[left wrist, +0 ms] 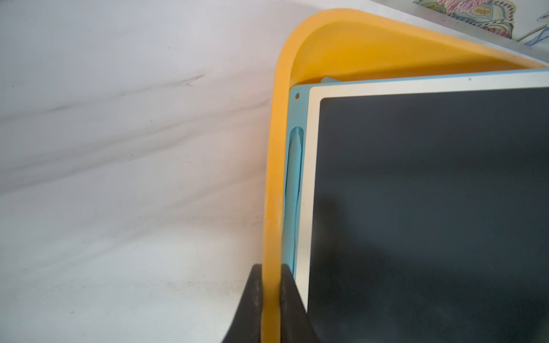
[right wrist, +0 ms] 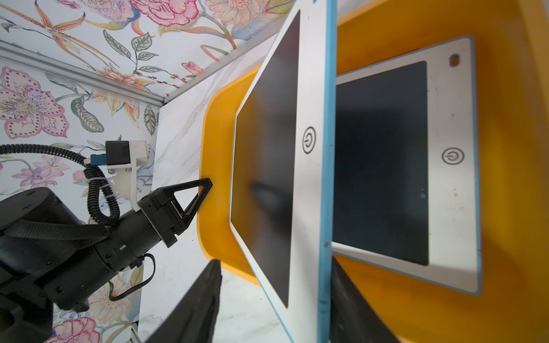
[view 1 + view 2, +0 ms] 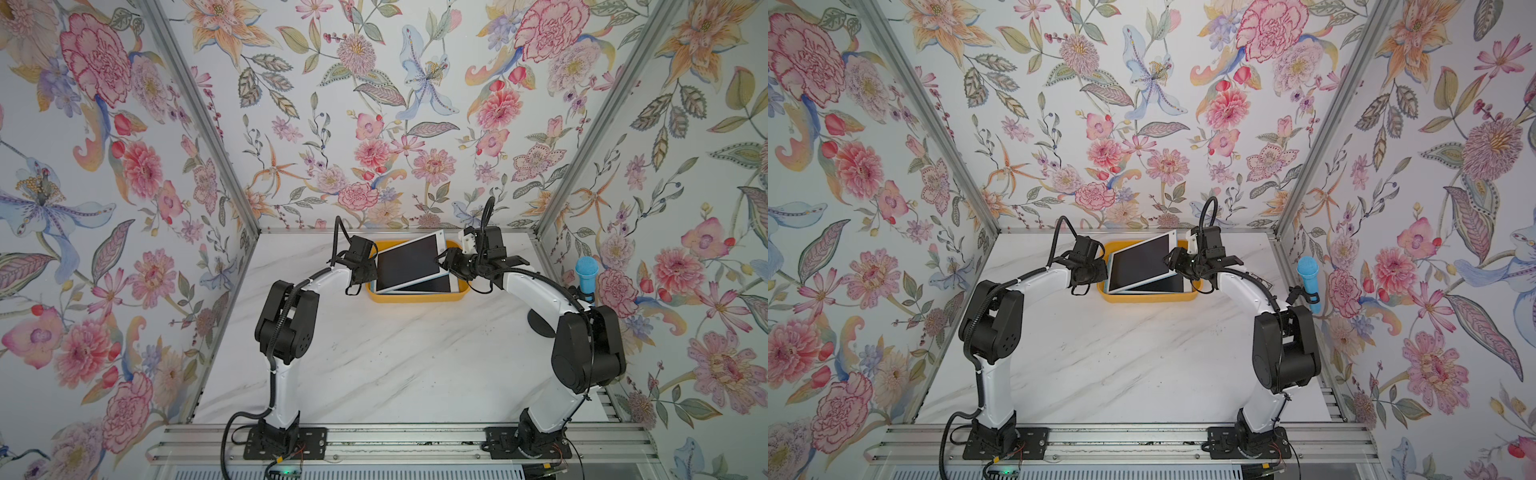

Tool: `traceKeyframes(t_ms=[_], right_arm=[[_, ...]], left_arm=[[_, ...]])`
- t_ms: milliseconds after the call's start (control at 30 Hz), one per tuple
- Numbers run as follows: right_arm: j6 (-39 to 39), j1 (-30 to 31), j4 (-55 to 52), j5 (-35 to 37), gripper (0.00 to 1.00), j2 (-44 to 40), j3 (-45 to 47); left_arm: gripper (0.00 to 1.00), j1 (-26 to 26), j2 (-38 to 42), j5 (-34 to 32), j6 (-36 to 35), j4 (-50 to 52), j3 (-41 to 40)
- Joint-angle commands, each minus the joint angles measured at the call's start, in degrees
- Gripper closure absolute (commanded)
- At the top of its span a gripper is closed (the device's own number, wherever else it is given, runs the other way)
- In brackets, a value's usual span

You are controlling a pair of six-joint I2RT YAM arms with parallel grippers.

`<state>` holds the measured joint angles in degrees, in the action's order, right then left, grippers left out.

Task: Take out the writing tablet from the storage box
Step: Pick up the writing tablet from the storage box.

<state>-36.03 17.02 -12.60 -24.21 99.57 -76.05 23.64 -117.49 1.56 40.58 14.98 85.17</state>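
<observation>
Yellow plastic storage box (image 3: 415,297) sits at 12 o'clock on the table (image 3: 374,353), its 9 o'clock rim pinched by the left gripper (image 1: 271,267). The writing tablet (image 3: 409,262) leans inside it on a second tablet (image 3: 432,284). Its long axis runs about 8 to 2 o'clock, with the button end raised toward 3 and the screen facing up and toward 9. The right gripper (image 2: 274,262) straddles that raised edge, jaws apart, not yet pinching. Likely trouble: a shallow bite on the thin, slick edge lets the tablet pivot and drop back, or its low end drags the second tablet along.
</observation>
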Motion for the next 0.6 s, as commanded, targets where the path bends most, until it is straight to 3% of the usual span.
traceKeyframes(t_ms=[0, 433, 567], right_arm=[[-0.4, 0.9, 0.4, -1.1, 0.52, 1.7, 0.0], [-1.4, 0.8, 1.0, -1.7, 0.84, 1.6, 0.0], [-2.3, 0.4, 1.8, -2.0, 0.98, 0.5, 0.8]], left_arm=[[1.00, 0.4, 0.5, 1.9, 1.5, 1.5, 1.8], [1.00, 0.4, 0.6, 1.9, 1.8, 2.4, 2.5], [1.00, 0.5, 0.6, 1.9, 1.8, 2.4, 3.1]])
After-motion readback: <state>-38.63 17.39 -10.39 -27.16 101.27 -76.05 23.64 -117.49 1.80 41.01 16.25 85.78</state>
